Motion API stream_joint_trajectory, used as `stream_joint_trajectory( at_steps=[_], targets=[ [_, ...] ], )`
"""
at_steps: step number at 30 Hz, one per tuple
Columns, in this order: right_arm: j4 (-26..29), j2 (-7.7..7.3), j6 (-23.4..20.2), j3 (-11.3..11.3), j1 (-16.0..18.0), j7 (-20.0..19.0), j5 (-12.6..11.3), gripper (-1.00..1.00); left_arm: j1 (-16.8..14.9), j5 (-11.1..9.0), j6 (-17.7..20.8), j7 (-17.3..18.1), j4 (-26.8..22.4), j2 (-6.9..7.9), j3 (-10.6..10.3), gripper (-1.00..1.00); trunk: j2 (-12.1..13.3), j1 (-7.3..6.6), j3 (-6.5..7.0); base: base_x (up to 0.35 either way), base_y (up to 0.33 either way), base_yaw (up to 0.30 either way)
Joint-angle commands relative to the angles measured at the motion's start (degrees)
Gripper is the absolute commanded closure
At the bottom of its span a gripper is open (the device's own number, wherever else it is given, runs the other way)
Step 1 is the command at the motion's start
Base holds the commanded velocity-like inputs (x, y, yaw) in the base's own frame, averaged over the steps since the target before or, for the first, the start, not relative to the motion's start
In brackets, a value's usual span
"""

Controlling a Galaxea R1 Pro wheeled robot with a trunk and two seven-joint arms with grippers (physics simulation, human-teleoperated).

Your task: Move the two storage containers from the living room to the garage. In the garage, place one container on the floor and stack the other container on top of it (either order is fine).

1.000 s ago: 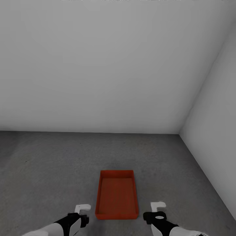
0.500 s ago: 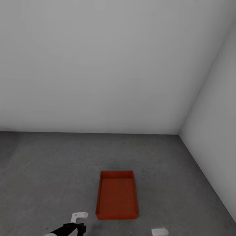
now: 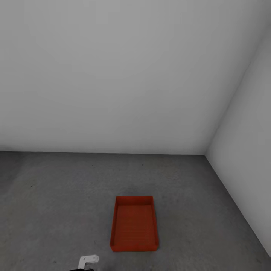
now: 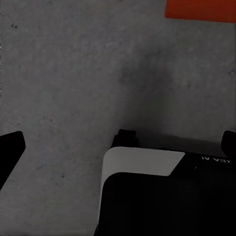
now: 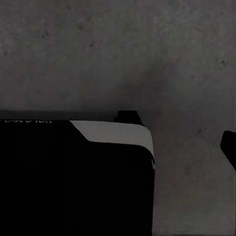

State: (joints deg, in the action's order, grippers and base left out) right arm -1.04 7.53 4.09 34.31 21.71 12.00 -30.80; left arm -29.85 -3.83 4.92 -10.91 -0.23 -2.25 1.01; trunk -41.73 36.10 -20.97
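Observation:
One orange-red storage container rests flat on the garage's dark grey concrete floor, open side up and with nothing in it. A white tip of my left gripper shows at the head view's lower edge, to the left of the container's near corner and apart from it. In the left wrist view my left gripper is open, its dark fingertips far apart over bare floor, with a corner of the container beyond. One dark fingertip of my right gripper hangs over bare floor, holding nothing.
Plain white walls meet in a corner at the far right. The right wall stands well off to the right of the container. Open concrete stretches to the left and behind the container. A black-and-white robot part fills the lower wrist views.
Both arms have drawn back toward me and down. The right gripper has left the head view, and just the left gripper's tip remains. The container has not moved.

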Motion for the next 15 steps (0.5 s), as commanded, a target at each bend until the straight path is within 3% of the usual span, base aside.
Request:
stream_joint_trajectory(
  at_steps=[1, 15],
  targets=[
    [-0.1, 0.0, 0.2, 0.5, 0.0, 0.1, -0.6, -1.0, 0.1, -0.4, 0.2, -0.2, 0.0, 0.07, 0.0, -1.0, 0.4, -0.22, 0.12, 0.0, 0.0, 0.0],
    [-0.2, -0.39, 0.5, 0.4, -2.1, -0.1, -0.5, -1.0, 1.2, -0.4, 0.2, 0.0, 0.0, 3.3, 0.0, -1.0, 6.0, -3.29, 2.64, 0.0, 0.0, 0.0]
  ],
)
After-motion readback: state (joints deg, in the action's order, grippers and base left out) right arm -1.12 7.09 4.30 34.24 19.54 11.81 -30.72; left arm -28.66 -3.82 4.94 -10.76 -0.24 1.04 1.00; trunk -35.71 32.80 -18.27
